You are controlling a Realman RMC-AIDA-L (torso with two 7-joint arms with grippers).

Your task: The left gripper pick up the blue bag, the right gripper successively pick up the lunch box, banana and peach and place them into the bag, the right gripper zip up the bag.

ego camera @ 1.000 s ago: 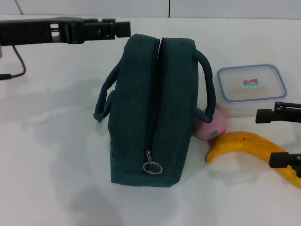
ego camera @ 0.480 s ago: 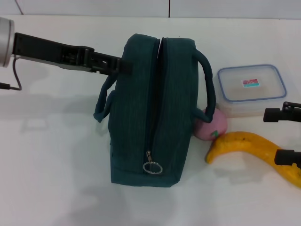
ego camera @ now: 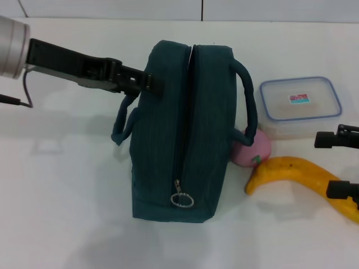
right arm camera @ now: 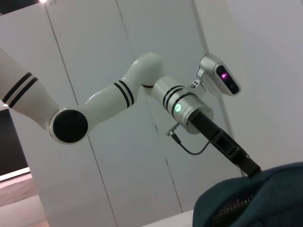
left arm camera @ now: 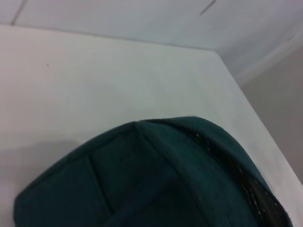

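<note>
The blue bag (ego camera: 179, 129) stands mid-table, its zip line running along the top and the ring pull (ego camera: 182, 199) at the near end. My left gripper (ego camera: 152, 84) reaches in from the left, its tip against the bag's left side just above the left handle (ego camera: 122, 120). The left wrist view shows only the bag's end (left arm camera: 156, 179). To the bag's right stands the lunch box (ego camera: 300, 106), with the banana (ego camera: 297, 171) in front and the pink peach (ego camera: 252, 148) against the bag. My right gripper (ego camera: 323, 165) is open at the right edge, over the banana's right end.
The white table (ego camera: 61, 196) has bare room to the left of and in front of the bag. A black cable (ego camera: 22, 92) trails from the left wrist. The right wrist view shows the left arm (right arm camera: 118, 94) and the bag's top (right arm camera: 255, 198).
My left gripper has come down until its tip meets the bag's side. My right gripper has drawn slightly toward the right edge.
</note>
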